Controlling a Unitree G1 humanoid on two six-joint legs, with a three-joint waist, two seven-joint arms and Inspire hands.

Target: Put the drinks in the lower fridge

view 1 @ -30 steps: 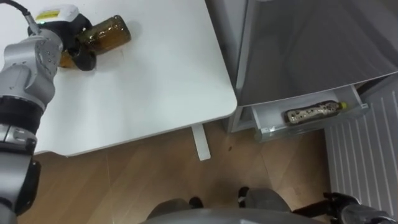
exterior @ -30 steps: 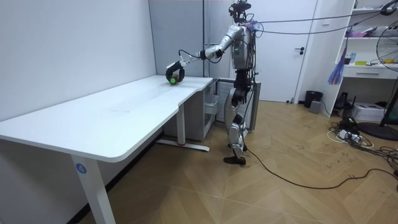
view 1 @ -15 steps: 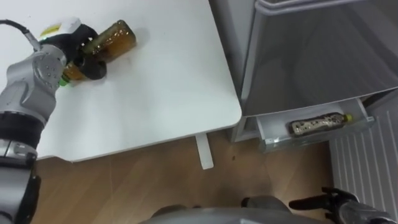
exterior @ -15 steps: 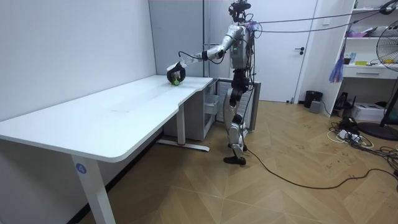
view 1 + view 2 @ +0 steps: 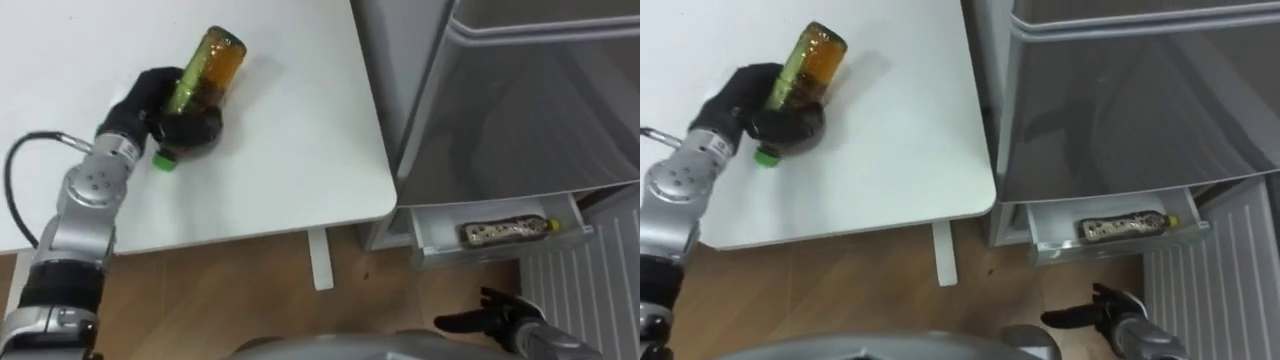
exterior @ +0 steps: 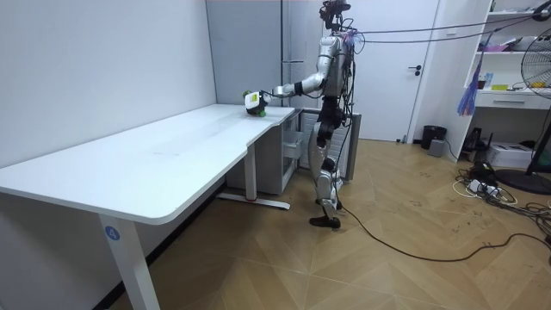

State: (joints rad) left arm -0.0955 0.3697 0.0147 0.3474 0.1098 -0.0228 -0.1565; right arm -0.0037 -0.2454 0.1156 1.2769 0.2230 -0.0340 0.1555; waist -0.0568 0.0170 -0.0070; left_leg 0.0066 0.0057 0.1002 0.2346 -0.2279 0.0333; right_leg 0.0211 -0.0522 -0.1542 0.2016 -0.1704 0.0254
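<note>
The left hand (image 5: 140, 105) is closed round a drink bottle (image 5: 205, 70), its dark fingers curled about the green-labelled middle. The right hand (image 5: 500, 312) is empty, fingers straight and relaxed, low down just in front of the fridge.

The fridge (image 5: 520, 110) is the grey body on the robot's right, with its lower part open. The white table (image 5: 290, 150) butts up beside the fridge on its left. In the room view the robot stands at the table's end, in front of the fridge, left arm stretched out over the tabletop. A drawer is pulled out at the bottom of the fridge, and a second bottle (image 5: 505, 231) lies flat in it, lengthwise along the drawer.

The held bottle sits well to the left of the fridge, over the table. Its long axis runs on a slant: the amber base points away from the robot and towards the fridge, the green cap back towards the robot. It looks to be still down on the tabletop, though the eye views leave that unsure.

The coming move is a carry rightward and down, and the bottle probably needs turning to lie along the drawer like the second bottle.
</note>
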